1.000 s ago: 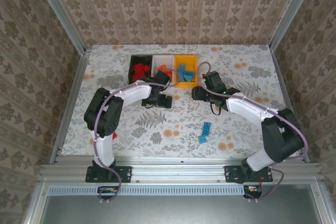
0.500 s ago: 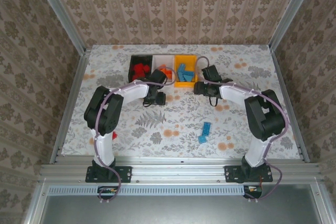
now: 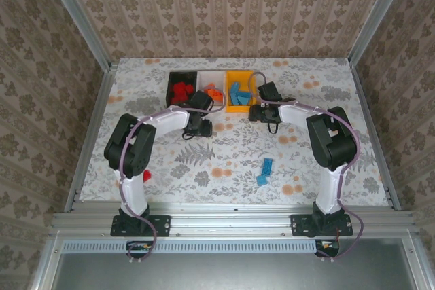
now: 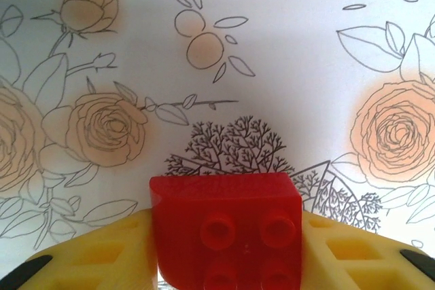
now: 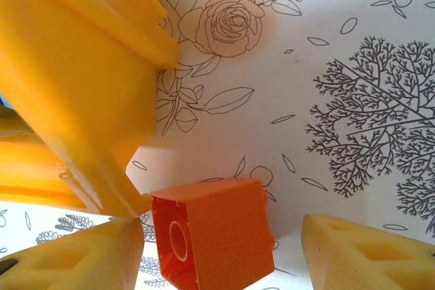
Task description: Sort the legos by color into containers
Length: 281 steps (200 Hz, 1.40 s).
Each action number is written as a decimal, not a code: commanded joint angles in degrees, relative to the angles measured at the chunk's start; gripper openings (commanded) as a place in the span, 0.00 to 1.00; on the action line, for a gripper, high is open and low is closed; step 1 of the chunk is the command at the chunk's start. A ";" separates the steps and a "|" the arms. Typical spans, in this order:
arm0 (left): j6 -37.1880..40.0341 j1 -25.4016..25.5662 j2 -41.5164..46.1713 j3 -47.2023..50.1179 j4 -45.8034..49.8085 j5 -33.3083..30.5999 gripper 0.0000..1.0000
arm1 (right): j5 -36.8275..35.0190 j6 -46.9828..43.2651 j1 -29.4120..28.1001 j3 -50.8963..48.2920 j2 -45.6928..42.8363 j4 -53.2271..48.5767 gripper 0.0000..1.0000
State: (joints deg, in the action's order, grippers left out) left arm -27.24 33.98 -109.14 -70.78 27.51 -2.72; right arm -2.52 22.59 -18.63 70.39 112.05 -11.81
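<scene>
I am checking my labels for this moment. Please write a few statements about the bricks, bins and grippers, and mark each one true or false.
1. The left gripper is shut on a red brick. True.
2. Two blue bricks lie loose on the table. True.
3. The black bin holds blue pieces. False: it holds red bricks.
4. The brick at the right gripper is red. False: it is an orange brick.
</scene>
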 commanded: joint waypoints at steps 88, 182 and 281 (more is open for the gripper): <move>3.30 -1.98 10.57 -4.13 6.76 -0.90 0.46 | 1.77 -0.02 0.63 -0.27 0.86 0.75 0.64; 11.58 -16.88 -2.86 -28.09 13.94 0.45 0.49 | 3.43 2.03 0.53 0.10 2.76 2.28 0.43; 10.90 -17.83 -13.09 -40.78 19.29 2.89 0.82 | 4.07 2.15 0.60 -1.63 1.12 2.45 0.32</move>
State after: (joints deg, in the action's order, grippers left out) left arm -16.38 16.40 -122.58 -108.16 44.12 -1.30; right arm -0.36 24.36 -17.98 70.30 113.23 -9.30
